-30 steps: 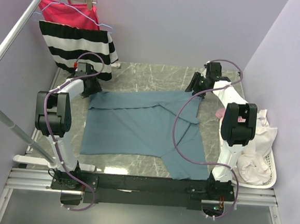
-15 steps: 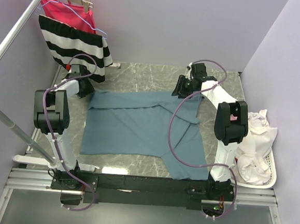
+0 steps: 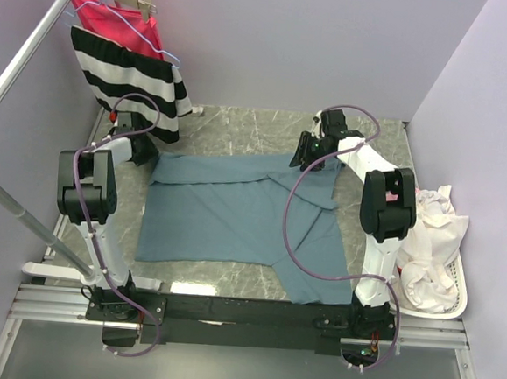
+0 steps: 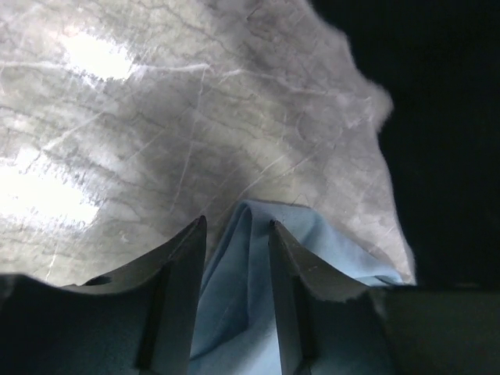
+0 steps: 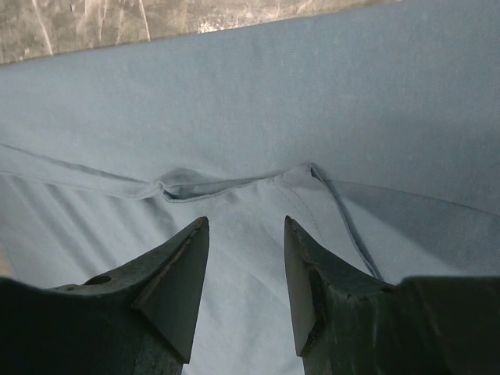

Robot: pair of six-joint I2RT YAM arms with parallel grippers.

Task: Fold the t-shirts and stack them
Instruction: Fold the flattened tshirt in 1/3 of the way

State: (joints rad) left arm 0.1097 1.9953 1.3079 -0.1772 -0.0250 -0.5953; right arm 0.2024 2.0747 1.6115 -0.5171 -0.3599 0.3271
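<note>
A large slate-blue t-shirt (image 3: pixel 234 210) lies spread on the marble table (image 3: pixel 241 127), with one sleeve reaching the near right. My left gripper (image 3: pixel 145 150) is at the shirt's far left corner. In the left wrist view it (image 4: pixel 237 223) is open, with a raised fold of the blue cloth (image 4: pixel 238 297) between its fingers. My right gripper (image 3: pixel 307 154) is over the shirt's far right edge. In the right wrist view it (image 5: pixel 246 220) is open just above the cloth (image 5: pixel 250 101), near a seam (image 5: pixel 226 186).
A black-and-white striped garment (image 3: pixel 131 70) and a red-pink one (image 3: pixel 109 16) hang from a rack at the far left, close behind my left arm. A metal pole (image 3: pixel 27 57) slants along the left. A white basket (image 3: pixel 458 285) of pale cloths stands at the right.
The right gripper moved left and nearer, onto the shirt's far right edge. The left gripper moved slightly down.
</note>
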